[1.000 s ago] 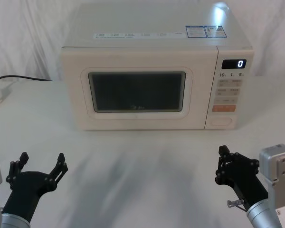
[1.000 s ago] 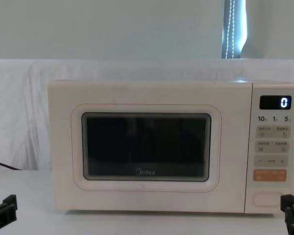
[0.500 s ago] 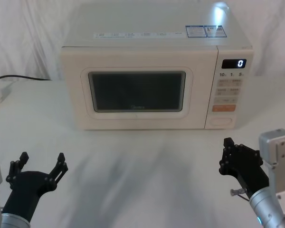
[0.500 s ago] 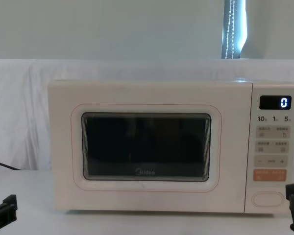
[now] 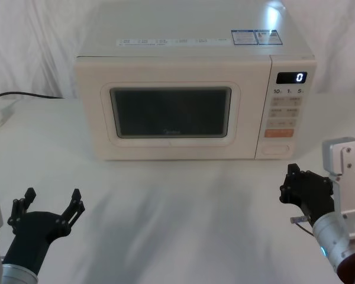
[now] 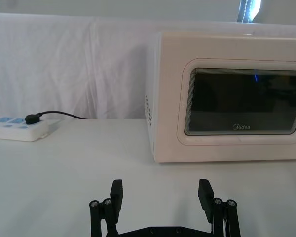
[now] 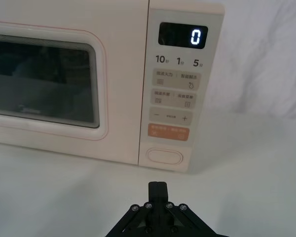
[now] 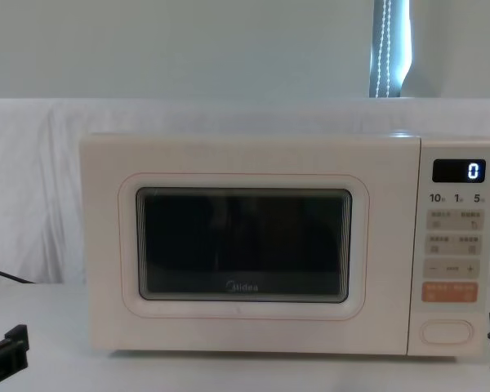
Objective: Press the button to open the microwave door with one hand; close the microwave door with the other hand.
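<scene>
The left hand waits wide open and empty at seven o'clock on the tabletop, likely reserved for closing. The microwave door sits shut at twelve. The right hand, fingers pinched together on nothing, lines up below the button at four o'clock, evidently to poke it.

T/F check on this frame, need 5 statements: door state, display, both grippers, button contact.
1. The microwave door is open. False: it sits shut, flush with the front of the microwave.
2. The display reads 0. True.
3. The right gripper is pressing the button. False: it sits short of the panel, fingers together, with bare table between it and the button.
4. The left gripper is open, low on the table at the robot's left. True.
5. A power strip with a black plug lies on the table, on the robot's left of the microwave. True.
</scene>
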Robot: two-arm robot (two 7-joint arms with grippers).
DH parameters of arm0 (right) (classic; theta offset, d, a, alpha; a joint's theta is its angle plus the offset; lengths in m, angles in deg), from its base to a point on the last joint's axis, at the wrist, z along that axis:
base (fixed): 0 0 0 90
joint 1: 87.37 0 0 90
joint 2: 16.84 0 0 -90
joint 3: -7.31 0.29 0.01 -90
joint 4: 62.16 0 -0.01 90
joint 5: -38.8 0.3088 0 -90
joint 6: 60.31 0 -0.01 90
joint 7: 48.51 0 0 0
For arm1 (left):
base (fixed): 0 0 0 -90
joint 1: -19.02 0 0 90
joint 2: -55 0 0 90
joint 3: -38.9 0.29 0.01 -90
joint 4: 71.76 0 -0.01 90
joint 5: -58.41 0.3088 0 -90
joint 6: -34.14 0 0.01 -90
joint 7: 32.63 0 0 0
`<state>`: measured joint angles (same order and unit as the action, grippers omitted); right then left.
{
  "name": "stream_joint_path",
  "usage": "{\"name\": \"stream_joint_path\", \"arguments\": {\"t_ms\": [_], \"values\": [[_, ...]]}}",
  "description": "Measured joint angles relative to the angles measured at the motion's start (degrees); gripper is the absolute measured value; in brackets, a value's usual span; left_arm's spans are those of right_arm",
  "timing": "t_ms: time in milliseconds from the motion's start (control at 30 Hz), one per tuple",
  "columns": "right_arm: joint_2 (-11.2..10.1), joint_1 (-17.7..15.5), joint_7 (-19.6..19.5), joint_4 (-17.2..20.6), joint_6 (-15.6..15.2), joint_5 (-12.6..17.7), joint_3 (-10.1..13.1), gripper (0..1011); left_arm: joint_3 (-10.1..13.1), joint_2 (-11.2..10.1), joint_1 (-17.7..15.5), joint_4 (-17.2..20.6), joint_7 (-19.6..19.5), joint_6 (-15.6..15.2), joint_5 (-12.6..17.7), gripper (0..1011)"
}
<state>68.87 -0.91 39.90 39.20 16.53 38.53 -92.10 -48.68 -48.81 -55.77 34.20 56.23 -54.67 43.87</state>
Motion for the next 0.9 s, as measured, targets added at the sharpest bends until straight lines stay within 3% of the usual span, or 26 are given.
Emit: {"name": "stream_joint_path", "arguments": {"t_ms": [367, 900], "values": [[0.79, 5.1, 2.69, -5.29, -2.34, -1.47, 0.88, 0, 0.0, 0.0, 0.0, 0.0, 0.0, 0.0, 0.0, 1001], [1.63, 8.43, 5.54, -10.54, -1.02, -3.63, 1.32, 0, 0.0, 0.0, 0.0, 0.0, 0.0, 0.0, 0.0, 1001]]}}
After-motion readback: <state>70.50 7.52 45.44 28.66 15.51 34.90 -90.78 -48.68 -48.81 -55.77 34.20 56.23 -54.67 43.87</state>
